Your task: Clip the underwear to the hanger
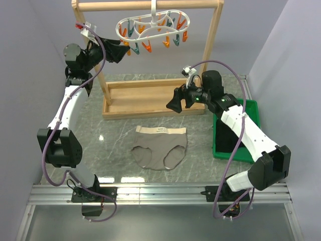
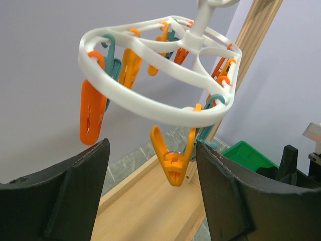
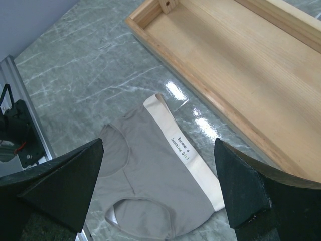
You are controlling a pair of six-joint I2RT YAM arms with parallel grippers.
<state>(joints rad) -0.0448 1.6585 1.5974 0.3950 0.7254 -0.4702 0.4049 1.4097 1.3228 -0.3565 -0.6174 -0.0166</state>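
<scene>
in the top view the underwear lies flat on the table near the centre, waistband toward 12 o'clock. it is untouched, so the pickup is not yet done. the hanger hangs by its hook from the top bar of the wooden rack at 12 o'clock, its clothespins dangling free. the left gripper is raised at 11 o'clock, just beside the hanger's left end, closing on a pin before the fabric arrives. the right gripper hovers at 2 o'clock from the briefs, over the rack's tray, tilted down toward them. a green bin sits at 3 o'clock. in the left wrist view the fingers are spread wide and hold nothing. an orange clothespin hangs from the white ring between them at 12 o'clock, which suggests it is the pin being lined up. in the right wrist view the fingers are also spread and empty, framing the underwear below. the beige waistband carries small dark print that seems to read "become a sunshine girl". no other writing is legible.
</scene>
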